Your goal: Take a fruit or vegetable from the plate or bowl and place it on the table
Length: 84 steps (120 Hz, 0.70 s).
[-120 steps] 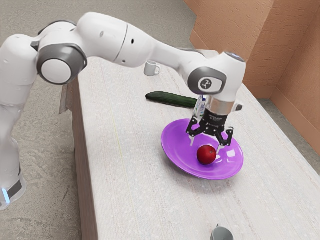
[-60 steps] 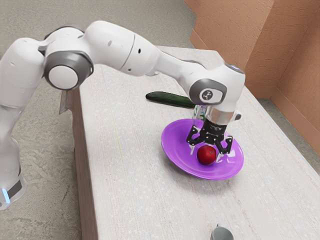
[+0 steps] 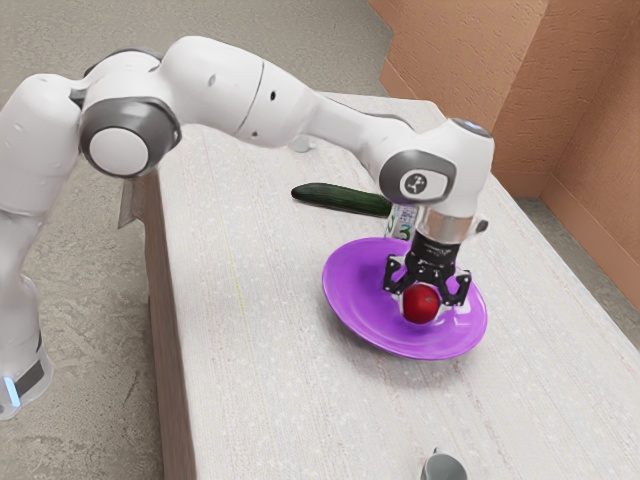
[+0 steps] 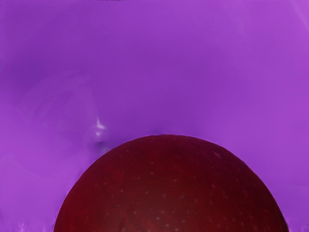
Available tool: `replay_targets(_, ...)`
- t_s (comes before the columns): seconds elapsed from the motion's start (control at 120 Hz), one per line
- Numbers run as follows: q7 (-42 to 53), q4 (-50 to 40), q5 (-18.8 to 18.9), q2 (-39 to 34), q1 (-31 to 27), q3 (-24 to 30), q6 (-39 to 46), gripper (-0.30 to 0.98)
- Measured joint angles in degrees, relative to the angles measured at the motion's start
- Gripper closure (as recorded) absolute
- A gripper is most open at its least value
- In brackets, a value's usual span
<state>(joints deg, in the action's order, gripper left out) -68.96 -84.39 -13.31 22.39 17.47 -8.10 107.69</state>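
Observation:
My gripper (image 3: 423,300) points down over the purple plate (image 3: 360,311) in the exterior view, shut on the red apple (image 3: 420,304) with a finger on either side of it. The apple is over the plate's inside; whether its underside still touches the plate I cannot tell. In the wrist view the apple (image 4: 171,188) is large and dark red just under the hand, against the plate's purple surface (image 4: 159,63).
A dark green cucumber (image 3: 341,198) lies on the table (image 3: 250,350) beyond the plate. A white printed carton (image 3: 402,220) stands behind the hand, close to the plate's rim. A grey mug (image 3: 444,467) is at the exterior view's bottom edge.
My hand came down around the apple, and the fingers have drawn together on it. Since half a second ago, hand and apple have shifted slightly up and toward the exterior view's right.

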Motion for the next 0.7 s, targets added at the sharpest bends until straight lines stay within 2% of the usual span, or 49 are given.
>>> replay_targets(0.017,-0.15,0.1,0.43,-0.48,0.26,-0.01,-0.03,0.47)
replay_targets(0.067,-0.59,2.0,1.76,-1.51,1.41,-0.06,-0.32,0.37)
replay_targets(0.125,-1.23,7.73,3.87,-1.15,4.13,0.24,-0.7,0.3)
replay_targets(0.283,-3.05,23.04,6.48,6.35,10.29,3.52,-1.1,0.29)
replay_targets(0.4,-4.29,26.13,7.09,8.98,11.26,4.99,-1.09,0.3)
replay_targets(0.492,-4.34,25.04,7.15,8.84,10.78,4.99,-1.04,0.16)
replay_targets(0.567,-4.18,23.78,7.09,8.49,10.77,4.91,-0.99,0.09)
replay_targets(0.617,-4.26,19.69,6.66,6.51,10.55,3.66,-0.82,0.06)
replay_targets(0.667,-5.92,12.03,5.36,-0.41,9.99,2.7,-0.99,0.04)
replay_targets(0.7,-7.89,4.07,4.73,-9.08,8.36,2.42,-1.97,0.03)
